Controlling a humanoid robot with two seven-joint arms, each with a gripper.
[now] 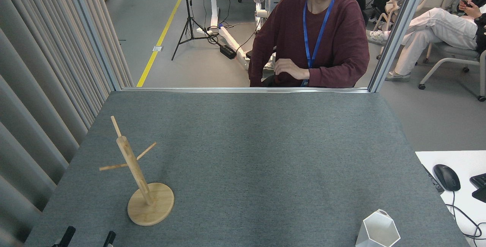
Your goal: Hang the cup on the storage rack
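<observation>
Nothing done: cup (377, 231) stands unhung, far right of my left claw (88, 237); rack (141, 180) just beyond it. Claw's open and empty.

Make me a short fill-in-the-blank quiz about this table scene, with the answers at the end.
1. The wooden rack stands on the ____ side of the table.
2. The white cup sits near the table's front ____ corner.
3. The rack's pegs hold ____ cups.
4. The person behind the table wears a ____ lanyard.

Missing words: left; right; no; blue
</observation>
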